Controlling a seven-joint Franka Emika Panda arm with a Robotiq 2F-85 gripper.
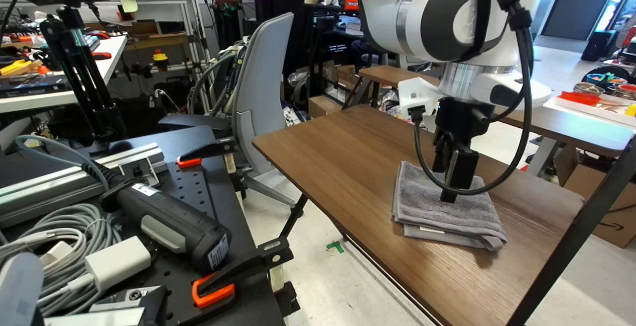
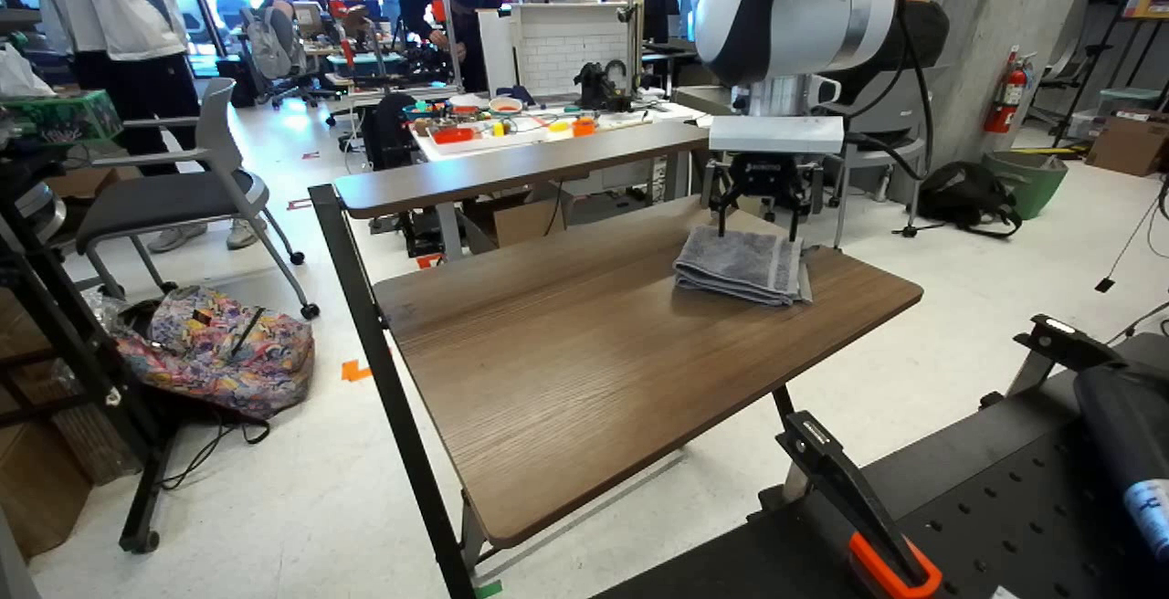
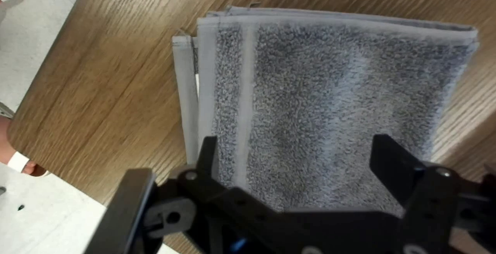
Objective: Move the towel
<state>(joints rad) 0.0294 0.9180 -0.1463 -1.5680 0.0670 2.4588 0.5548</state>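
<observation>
At four o'clock in an exterior view, a black-and-orange clamp [image 2: 851, 494] sits on a perforated bench [image 2: 1014, 512], parted by floor [image 2: 712, 491] from a wood-grain tabletop [image 2: 548, 389]. Bare wood stretches toward eight o'clock, up to a black post [image 2: 388, 380]. The folded grey terry towel [image 2: 742, 263] lies at three o'clock, near the tabletop's far edge. Over it the gripper [image 2: 757, 234] stands wide, holding nothing; tip contact is unclear. Beyond, at eleven, a raised wooden board [image 2: 511, 170] runs before a white workbench [image 2: 530, 136].
</observation>
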